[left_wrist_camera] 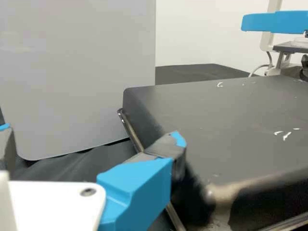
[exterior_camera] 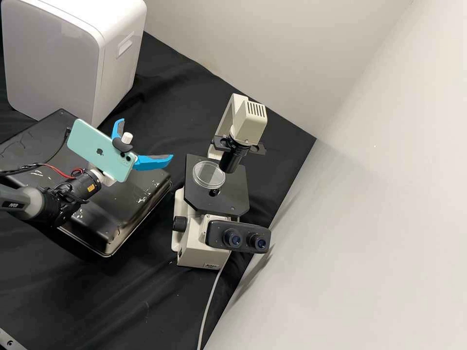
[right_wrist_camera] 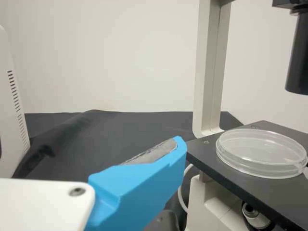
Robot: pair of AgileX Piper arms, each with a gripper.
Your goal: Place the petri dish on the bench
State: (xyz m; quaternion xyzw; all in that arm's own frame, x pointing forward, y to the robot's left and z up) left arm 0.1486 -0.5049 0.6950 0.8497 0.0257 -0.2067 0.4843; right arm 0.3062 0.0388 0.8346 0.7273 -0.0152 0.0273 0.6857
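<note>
One white box (exterior_camera: 73,48) stands leftmost, one black case (exterior_camera: 121,214) beside it. Left gripper (left_wrist_camera: 89,133), fingers apart and empty, sits low by that case; right gripper (exterior_camera: 144,141), likewise spread and empty, hangs above it. One petri dish (exterior_camera: 209,174) rests on the stage of the single microscope (exterior_camera: 199,243).

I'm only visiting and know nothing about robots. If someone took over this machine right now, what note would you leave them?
Right tool: open, empty, raised above the black box, pointing toward the microscope.
Left tool: open, empty, low beside a corner of the black box.
Petri dish: lying on the microscope's stage, neither tool touching it.
Done: nothing yet.
Left: grip the dish, lift it off the stage, set it on the bench.
</note>
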